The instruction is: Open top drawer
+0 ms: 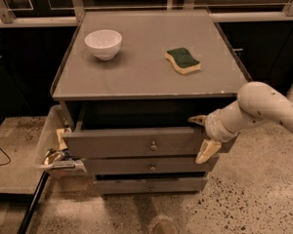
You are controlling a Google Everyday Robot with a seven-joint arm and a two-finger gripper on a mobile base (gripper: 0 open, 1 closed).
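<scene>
A grey cabinet [146,77] with three drawers stands in the middle of the scene on a speckled floor [254,199]. The top drawer [132,143] sits just under the cabinet's flat top. It is pulled part of the way out toward the near side, with a dark gap showing behind its front. A small round knob [153,145] sits at the middle of that front. My gripper [203,135] is at the right end of the top drawer's front, on my pale arm [263,106], which reaches in from the right. Its two fingers are spread wide apart, one near the front's upper edge and one lower down, and they hold nothing. Below are two narrower drawer fronts [151,166], both closed. On the cabinet top, a white bowl [103,44] sits far left and a green and yellow sponge [182,61] lies to its right, well apart from it.
</scene>
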